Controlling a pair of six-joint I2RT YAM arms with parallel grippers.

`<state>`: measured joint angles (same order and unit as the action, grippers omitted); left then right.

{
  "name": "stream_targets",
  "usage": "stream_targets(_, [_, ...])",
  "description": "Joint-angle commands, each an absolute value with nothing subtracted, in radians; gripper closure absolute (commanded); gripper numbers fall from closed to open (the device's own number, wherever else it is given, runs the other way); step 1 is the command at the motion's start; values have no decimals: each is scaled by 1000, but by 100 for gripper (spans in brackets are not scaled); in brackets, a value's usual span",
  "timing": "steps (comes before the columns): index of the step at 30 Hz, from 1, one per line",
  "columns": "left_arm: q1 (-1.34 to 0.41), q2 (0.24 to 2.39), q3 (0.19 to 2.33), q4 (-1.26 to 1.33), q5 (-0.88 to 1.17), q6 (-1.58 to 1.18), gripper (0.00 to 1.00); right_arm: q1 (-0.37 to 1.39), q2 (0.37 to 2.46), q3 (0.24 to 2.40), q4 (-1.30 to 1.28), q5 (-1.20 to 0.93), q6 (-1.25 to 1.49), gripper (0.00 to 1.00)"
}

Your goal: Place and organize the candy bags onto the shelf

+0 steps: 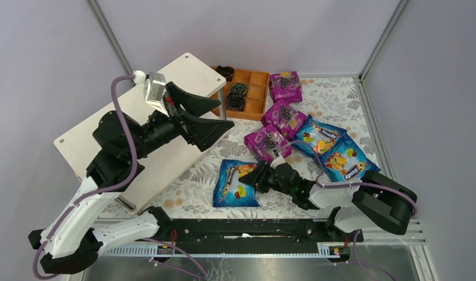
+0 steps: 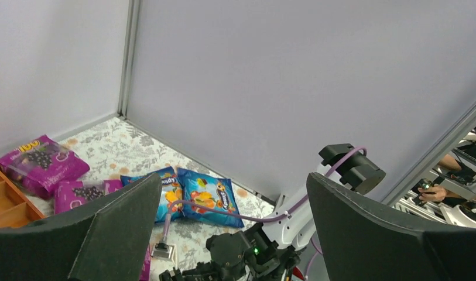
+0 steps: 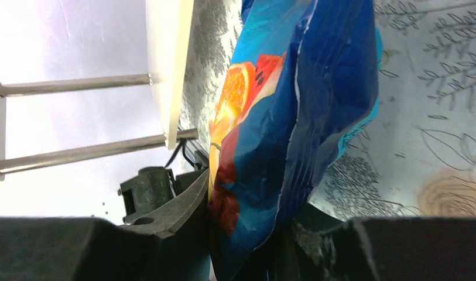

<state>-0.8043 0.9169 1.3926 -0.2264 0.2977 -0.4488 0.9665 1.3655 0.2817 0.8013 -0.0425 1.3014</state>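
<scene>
My left end effector hangs above the right end of the pale two-tier wooden shelf, fingers spread wide with nothing between them. My right end effector sits low, to the right of the shelf's near end, pinching the edge of a glossy blue fruit-print candy bag that hangs just above the leaf-patterned tabletop just beside the shelf. Further right of the shelf lie three magenta-purple grape candy bags and two more blue fruit candy bags. An orange-brown wooden compartment tray sits at the shelf's far right corner.
</scene>
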Motion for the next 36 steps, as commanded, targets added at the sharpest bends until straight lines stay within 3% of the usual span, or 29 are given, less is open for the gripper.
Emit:
stream_targets(1, [-808, 899, 1373, -117, 268, -416, 1, 999, 1330, 424, 847, 81, 1368, 91])
stream_targets(7, [-808, 822, 1283, -86, 206, -340, 1, 1019, 1417, 619, 885, 96, 1382, 99])
stream_targets(13, [-814, 711, 1177, -75, 8, -197, 1, 1078, 1505, 755, 997, 265, 1367, 99])
stream_targets(18, [-813, 660, 1158, -78, -95, -115, 1, 1078, 1718, 930, 1142, 302, 1434, 98])
stream_targets(24, [-768, 547, 1090, -49, -222, 15, 1, 1071, 1964, 1158, 1257, 399, 1327, 97])
stream_targets(29, [-769, 465, 1073, -51, -421, 135, 1, 1065, 2039, 1230, 1212, 506, 1251, 98])
stream_targets(36, [-672, 380, 944, 61, -353, 86, 1, 1065, 2100, 1286, 1150, 682, 1083, 100])
